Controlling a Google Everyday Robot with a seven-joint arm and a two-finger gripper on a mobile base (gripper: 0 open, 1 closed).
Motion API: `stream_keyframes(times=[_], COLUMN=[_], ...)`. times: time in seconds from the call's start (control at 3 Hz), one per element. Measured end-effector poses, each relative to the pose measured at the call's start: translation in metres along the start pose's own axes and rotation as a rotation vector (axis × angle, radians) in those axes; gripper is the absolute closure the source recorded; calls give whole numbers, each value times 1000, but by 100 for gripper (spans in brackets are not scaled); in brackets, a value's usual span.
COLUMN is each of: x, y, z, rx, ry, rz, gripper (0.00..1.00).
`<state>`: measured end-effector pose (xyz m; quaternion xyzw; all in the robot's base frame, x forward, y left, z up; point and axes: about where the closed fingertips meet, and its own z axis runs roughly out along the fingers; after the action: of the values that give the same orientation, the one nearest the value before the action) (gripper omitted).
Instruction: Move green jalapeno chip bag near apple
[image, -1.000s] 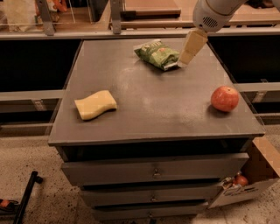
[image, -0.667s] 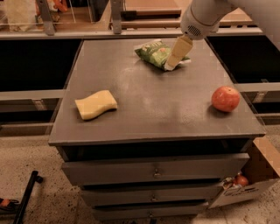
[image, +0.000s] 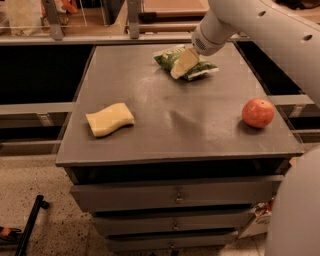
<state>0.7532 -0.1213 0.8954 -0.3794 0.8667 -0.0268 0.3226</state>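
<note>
Bag (image: 201, 68) far on worktop (image: 175, 132), long axis left-right, print unreadable, under gripper (image: 183, 63); jaws' state untellable; apple (image: 258, 113) right.

My arm (image: 270, 25) is a thick, smooth, off-white tube; small dark round holes (image: 258, 13) dot its shell; it narrows to a rounded wrist joint (image: 205, 40) with a darker speckled face; my end effector (image: 183, 63) is a pale cream, tapered wedge, over the green jalapeno chip bag (image: 202, 68) at the far side of the counter (image: 165, 125); my pale grey, curved body (image: 300, 210) fills the lower right.
</note>
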Motion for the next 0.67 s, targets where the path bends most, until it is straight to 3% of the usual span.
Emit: stream_keyframes(times=[0.33, 0.67], x=[-3, 1], y=[-1, 2], z=[25, 52], rx=[-11, -60], ry=[-47, -97], rz=[99, 154], gripper=[0, 0])
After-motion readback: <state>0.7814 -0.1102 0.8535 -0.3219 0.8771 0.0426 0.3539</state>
